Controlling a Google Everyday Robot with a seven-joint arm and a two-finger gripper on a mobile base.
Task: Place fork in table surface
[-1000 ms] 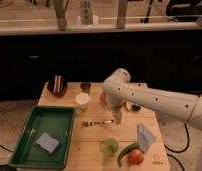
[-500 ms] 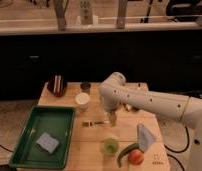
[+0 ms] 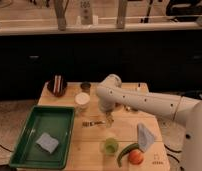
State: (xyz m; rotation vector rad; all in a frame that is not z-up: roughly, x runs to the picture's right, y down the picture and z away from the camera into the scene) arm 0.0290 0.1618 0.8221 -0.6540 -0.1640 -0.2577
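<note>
The small silvery fork [image 3: 93, 123] lies flat on the light tan wooden table surface [image 3: 89, 152], just right of the green tray. My gripper [image 3: 108, 117] hangs down from the white arm's wrist [image 3: 110, 84] and is low over the table at the fork's right end. I cannot tell whether it touches the fork. The arm reaches in from the right side.
A green tray [image 3: 24, 150] holding a blue-grey sponge [image 3: 47, 142] sits at the left. A white cup [image 3: 82, 101], a dark bowl [image 3: 57, 86] and a small dark cup [image 3: 85, 86] stand at the back. A green cup [image 3: 110, 146], a green pepper [image 3: 124, 152], an orange fruit [image 3: 136, 157] and a blue-grey cloth [image 3: 145, 136] are at the front right.
The arm has swung left and the gripper has come down closer to the fork's right end. The fork has not moved.
</note>
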